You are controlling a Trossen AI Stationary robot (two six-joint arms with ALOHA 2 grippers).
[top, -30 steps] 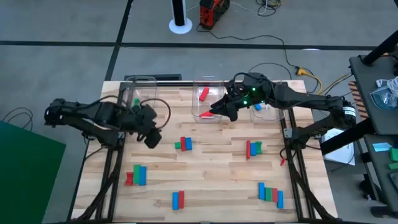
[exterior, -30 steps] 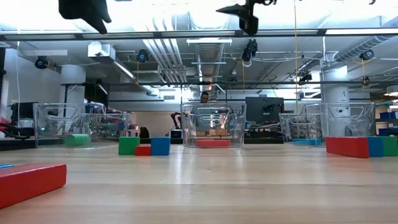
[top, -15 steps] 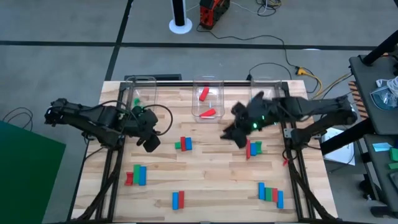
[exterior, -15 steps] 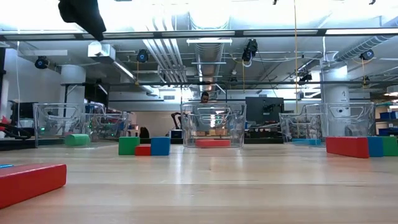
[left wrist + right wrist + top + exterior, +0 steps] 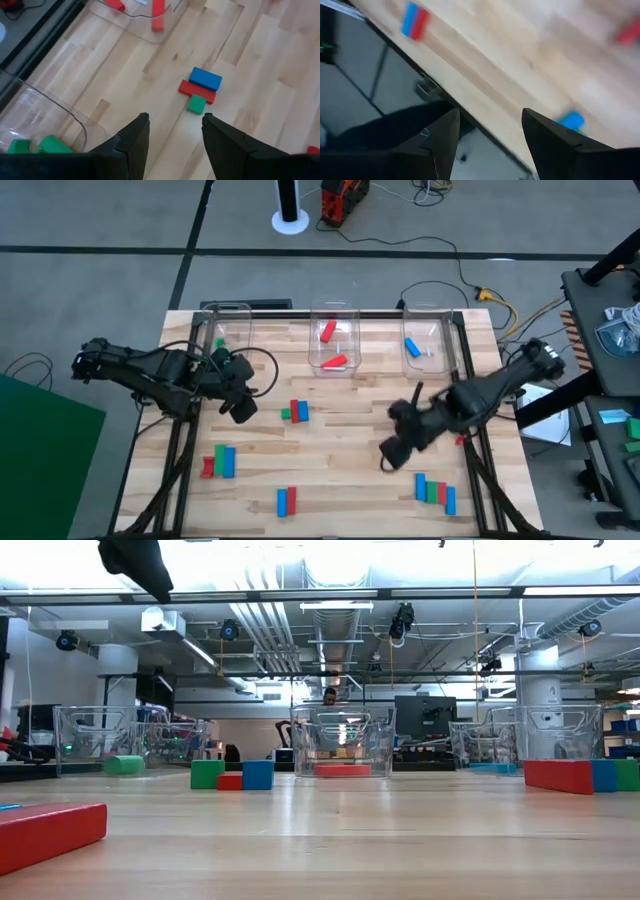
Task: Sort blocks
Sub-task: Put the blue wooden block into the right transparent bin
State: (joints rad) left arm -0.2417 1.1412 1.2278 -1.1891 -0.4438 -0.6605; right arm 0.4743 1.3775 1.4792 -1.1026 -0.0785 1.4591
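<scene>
The right gripper [image 5: 385,457] has left the middle bin [image 5: 333,345] and now hangs over the front right part of the bench [image 5: 330,460], close to the cluster of blue, green and red blocks [image 5: 435,491] near the front edge. One second ago it was above that bin with a red block; now two red blocks [image 5: 332,345] lie inside the bin, so the drop seems finished. Its fingers [image 5: 440,135] stand apart and hold nothing, so the arm is probably going for the next block.

The left gripper [image 5: 240,408] has hardly moved. It hovers beside the left bin [image 5: 222,330], which holds green blocks [image 5: 40,145], and its fingers [image 5: 135,137] are apart and empty. Ahead of it, a small group of one blue, one red and one green block [image 5: 200,90] lies touching on the wood.

The right bin [image 5: 425,345] contains one blue block [image 5: 411,347]. Many blocks are not yet sorted: groups remain at the front left [image 5: 219,462], front middle [image 5: 286,501] and right side, so the task is at an early stage.
</scene>
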